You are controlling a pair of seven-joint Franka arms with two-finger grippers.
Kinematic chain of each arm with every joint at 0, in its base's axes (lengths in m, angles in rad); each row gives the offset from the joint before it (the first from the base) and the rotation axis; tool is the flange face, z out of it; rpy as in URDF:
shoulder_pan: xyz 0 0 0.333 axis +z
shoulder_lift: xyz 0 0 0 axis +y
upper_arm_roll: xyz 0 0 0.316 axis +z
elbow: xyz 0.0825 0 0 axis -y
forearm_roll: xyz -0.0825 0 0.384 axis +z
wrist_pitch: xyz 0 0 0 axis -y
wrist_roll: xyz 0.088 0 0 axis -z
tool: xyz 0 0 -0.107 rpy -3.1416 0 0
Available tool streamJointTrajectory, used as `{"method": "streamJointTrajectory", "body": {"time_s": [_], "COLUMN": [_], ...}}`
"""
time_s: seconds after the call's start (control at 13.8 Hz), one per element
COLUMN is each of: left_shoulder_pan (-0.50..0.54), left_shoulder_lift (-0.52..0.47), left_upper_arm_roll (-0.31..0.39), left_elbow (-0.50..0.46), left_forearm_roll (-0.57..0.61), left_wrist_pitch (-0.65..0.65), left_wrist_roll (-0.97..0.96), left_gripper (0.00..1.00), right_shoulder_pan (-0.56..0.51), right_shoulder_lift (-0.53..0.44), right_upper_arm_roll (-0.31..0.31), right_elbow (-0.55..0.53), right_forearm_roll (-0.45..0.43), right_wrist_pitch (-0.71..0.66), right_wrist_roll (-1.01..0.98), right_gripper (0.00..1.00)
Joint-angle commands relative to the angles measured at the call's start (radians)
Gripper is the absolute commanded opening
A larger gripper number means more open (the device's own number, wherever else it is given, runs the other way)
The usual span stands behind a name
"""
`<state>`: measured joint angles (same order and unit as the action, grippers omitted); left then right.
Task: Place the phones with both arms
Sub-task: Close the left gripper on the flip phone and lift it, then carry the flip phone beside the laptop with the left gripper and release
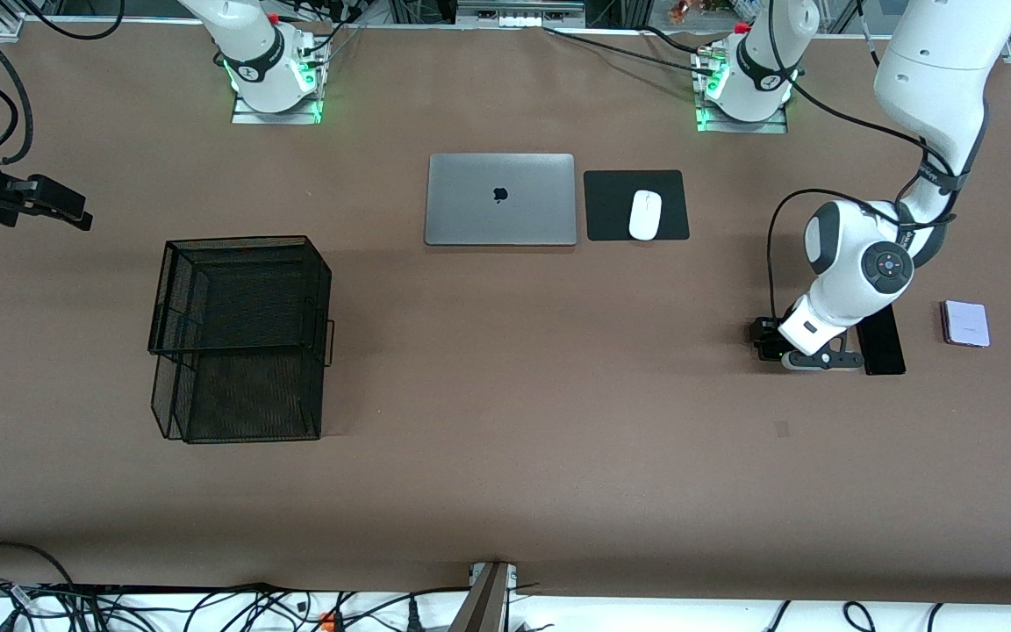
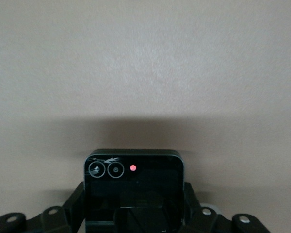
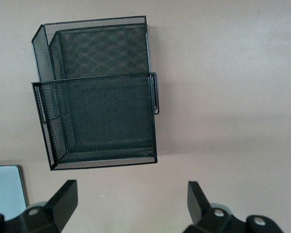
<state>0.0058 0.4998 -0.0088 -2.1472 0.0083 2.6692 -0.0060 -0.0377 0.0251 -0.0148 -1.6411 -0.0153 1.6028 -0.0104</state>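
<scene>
My left gripper (image 1: 767, 344) is low at the table near the left arm's end, its fingers (image 2: 75, 201) against both sides of the small black flip phone (image 2: 134, 170), which shows two camera rings and a red dot. The long slim black slab (image 1: 881, 344) lies on the table beside that gripper, partly under the arm. The pale lavender-white flip phone (image 1: 966, 323) lies beside the slab, closer to the table's end. My right gripper (image 1: 67, 211) hangs open and empty (image 3: 131, 199) in the air at the right arm's end of the table.
A black wire mesh basket (image 1: 242, 338) with two compartments stands toward the right arm's end, also in the right wrist view (image 3: 102, 92). A closed silver laptop (image 1: 500, 199) and a white mouse (image 1: 645, 215) on a black pad (image 1: 611, 206) lie near the bases.
</scene>
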Motion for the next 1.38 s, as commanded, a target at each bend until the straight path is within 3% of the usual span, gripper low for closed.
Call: {"method": "streamJointTrajectory", "body": {"time_s": [0.0,0.22,0.29,0.51,0.73,0.87,1.09,1.31], "left_shoulder_pan": [-0.026,-0.047,-0.053,-0.131,-0.323,-0.436,-0.532,-0.576], "left_shoulder_lift": [-0.053,-0.061,-0.052,-0.005,0.130,0.238,0.359,0.417], "left_upper_arm_roll": [-0.008,-0.094,-0.130,-0.258,-0.258,-0.249,-0.247,-0.247], "left_elbow": [0.050,0.309,0.372,0.502,0.665,0.760,0.757,0.757], "left_forearm_roll": [-0.010,-0.024,-0.024,-0.047,-0.048,-0.045,-0.047,-0.059], "left_wrist_pitch": [-0.114,-0.525,-0.584,-0.588,-0.563,-0.465,-0.153,-0.078], "left_wrist_roll": [0.024,0.014,0.012,-0.142,-0.317,-0.454,-0.618,-0.704], "left_gripper": [0.29,0.29,0.29,0.31,0.34,0.36,0.38,0.46], "right_shoulder_pan": [-0.013,-0.013,-0.013,-0.013,-0.013,-0.013,-0.013,-0.013], "right_shoulder_lift": [-0.013,-0.013,-0.013,-0.011,-0.013,-0.011,-0.010,-0.010], "right_upper_arm_roll": [0.009,0.009,0.009,0.009,0.009,0.009,0.009,0.009], "right_elbow": [0.001,0.001,0.001,0.001,0.001,0.001,0.001,0.001], "right_forearm_roll": [-0.005,-0.005,-0.005,-0.005,-0.005,-0.005,-0.005,-0.003], "right_wrist_pitch": [-0.009,-0.009,-0.009,-0.009,-0.007,-0.009,-0.006,-0.004], "right_wrist_roll": [-0.016,-0.016,-0.016,-0.016,-0.016,-0.016,-0.016,-0.016], "right_gripper": [1.00,1.00,1.00,1.00,1.00,1.00,1.00,1.00]}}
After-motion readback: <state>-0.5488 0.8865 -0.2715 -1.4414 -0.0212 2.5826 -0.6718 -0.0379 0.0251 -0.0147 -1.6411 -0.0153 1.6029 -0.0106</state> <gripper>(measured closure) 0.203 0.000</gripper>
